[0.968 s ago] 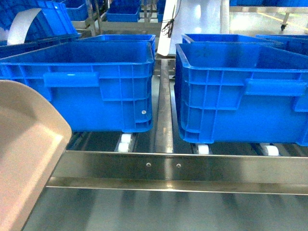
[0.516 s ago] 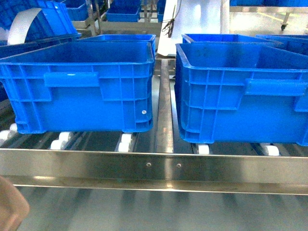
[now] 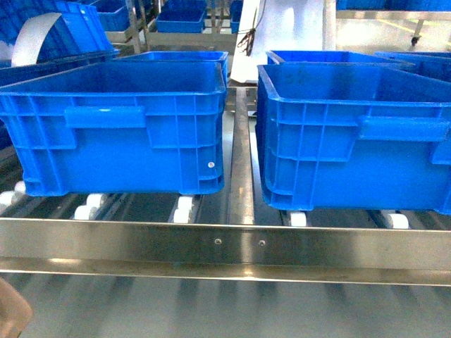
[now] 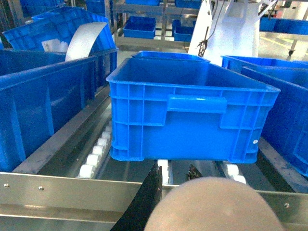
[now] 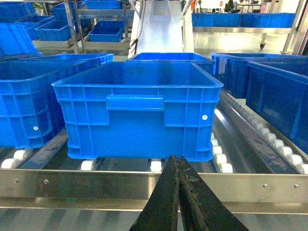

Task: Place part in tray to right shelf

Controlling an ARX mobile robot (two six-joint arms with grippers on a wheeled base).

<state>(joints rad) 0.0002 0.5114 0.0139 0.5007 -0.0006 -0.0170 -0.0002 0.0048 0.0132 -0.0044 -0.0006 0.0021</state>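
Only a cream corner of the tray (image 3: 8, 318) shows in the head view, at the bottom left. In the left wrist view the tray (image 4: 214, 204) is a blurred beige mass right at the camera. My left gripper (image 4: 174, 168) is shut on it, one black finger (image 4: 144, 202) left of it and a fingertip just above it. My right gripper (image 5: 179, 161) is shut with nothing in it, pointing at the shelf's steel front rail (image 5: 96, 183). The shelf (image 3: 225, 243) crosses the head view. The part is out of view.
Two large blue crates (image 3: 120, 127) (image 3: 352, 134) stand on the shelf's white rollers (image 3: 183, 209), split by a steel divider. A crate (image 4: 187, 110) faces the left wrist and a crate (image 5: 139, 106) faces the right. More crates and racks stand behind.
The tray has dropped down and left out of the head view: it filled the lower left a second ago and now only a sliver shows in the corner. The crates have not moved.
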